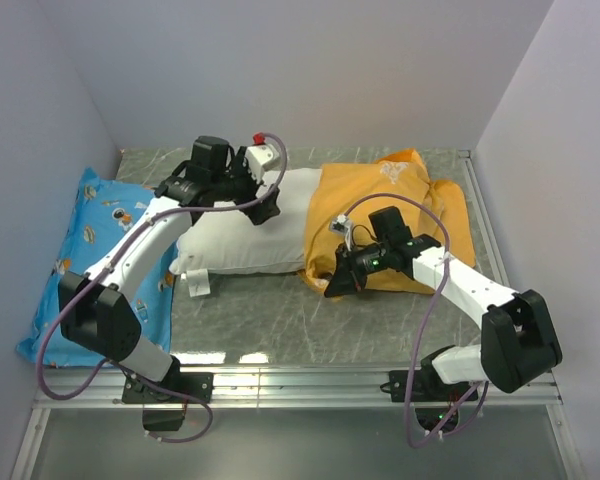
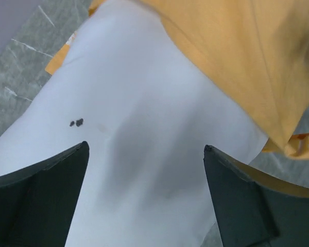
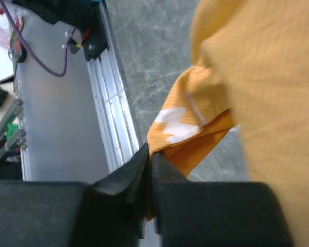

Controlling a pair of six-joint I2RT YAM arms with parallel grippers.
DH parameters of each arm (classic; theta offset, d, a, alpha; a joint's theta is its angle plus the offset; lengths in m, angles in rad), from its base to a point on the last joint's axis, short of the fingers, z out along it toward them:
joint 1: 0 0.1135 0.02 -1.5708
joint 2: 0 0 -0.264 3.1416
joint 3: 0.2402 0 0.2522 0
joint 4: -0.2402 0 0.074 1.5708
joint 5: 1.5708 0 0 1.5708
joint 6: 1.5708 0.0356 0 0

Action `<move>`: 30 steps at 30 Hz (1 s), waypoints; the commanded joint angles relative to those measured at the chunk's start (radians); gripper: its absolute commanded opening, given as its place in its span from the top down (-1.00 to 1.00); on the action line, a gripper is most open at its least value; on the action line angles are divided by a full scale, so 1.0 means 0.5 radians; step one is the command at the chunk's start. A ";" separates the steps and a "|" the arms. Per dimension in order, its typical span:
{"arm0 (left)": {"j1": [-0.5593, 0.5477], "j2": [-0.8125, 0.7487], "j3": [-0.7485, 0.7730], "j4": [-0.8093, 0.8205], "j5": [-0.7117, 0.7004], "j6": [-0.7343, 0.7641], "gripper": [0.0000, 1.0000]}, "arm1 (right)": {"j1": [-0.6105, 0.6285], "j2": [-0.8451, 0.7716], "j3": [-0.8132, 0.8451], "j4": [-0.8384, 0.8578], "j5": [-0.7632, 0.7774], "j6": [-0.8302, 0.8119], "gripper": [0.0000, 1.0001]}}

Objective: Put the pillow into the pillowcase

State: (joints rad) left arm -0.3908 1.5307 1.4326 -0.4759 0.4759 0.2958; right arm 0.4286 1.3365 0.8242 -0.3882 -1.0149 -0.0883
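**Pillow part-way in, right arm pinching the case mouth**

the pillow [image 1: 242, 238] lies with its long axis left-to-right across the table [image 1: 280, 310]; its right end sits inside the pillowcase [image 1: 420, 210], its left part is bare; left gripper [image 2: 147, 154] is spread wide right over the bare white part, gripping nothing; right gripper [image 3: 150, 159] is pressed together on the pillowcase hem at the near corner of the opening; the opening faces left; judgement: the left arm is nearer the bare end, so the rightward push along the long axis falls to it while the right arm anchors the hem
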 commanded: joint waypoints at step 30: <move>0.211 -0.086 0.018 -0.079 0.410 0.378 -0.99 | 0.241 0.595 0.543 0.015 1.134 -0.335 -0.26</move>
State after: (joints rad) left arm -0.3180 1.3697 1.3571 -0.4969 0.6624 0.5793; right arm 0.5034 1.6798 1.2270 -0.2966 -0.4450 -0.1936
